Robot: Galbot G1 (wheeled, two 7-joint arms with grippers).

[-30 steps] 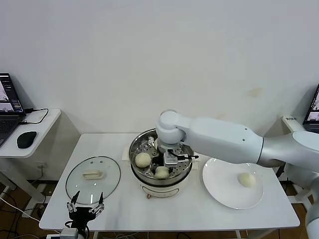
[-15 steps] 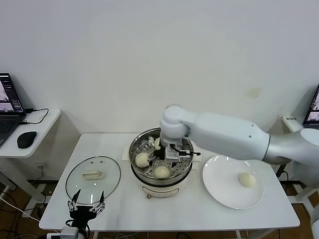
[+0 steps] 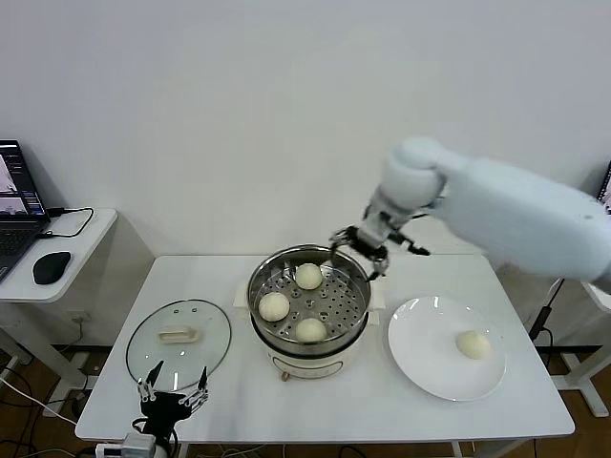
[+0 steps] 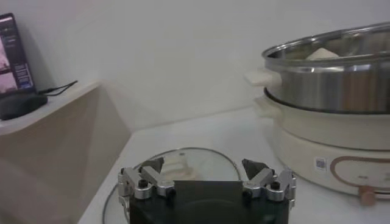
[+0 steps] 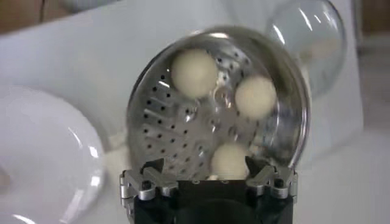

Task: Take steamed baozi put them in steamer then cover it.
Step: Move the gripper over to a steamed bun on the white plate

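Head view: right tool wide, empty, above steamer far rim; last baozi may roll off plate if nudged.

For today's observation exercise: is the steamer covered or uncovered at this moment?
Uncovered. The steamer stands open with three baozi visible on its tray, while the glass lid lies flat on the table beside it.

Cream-white baozi – shiny perforated steel steamer

White wall — white table, side desk.
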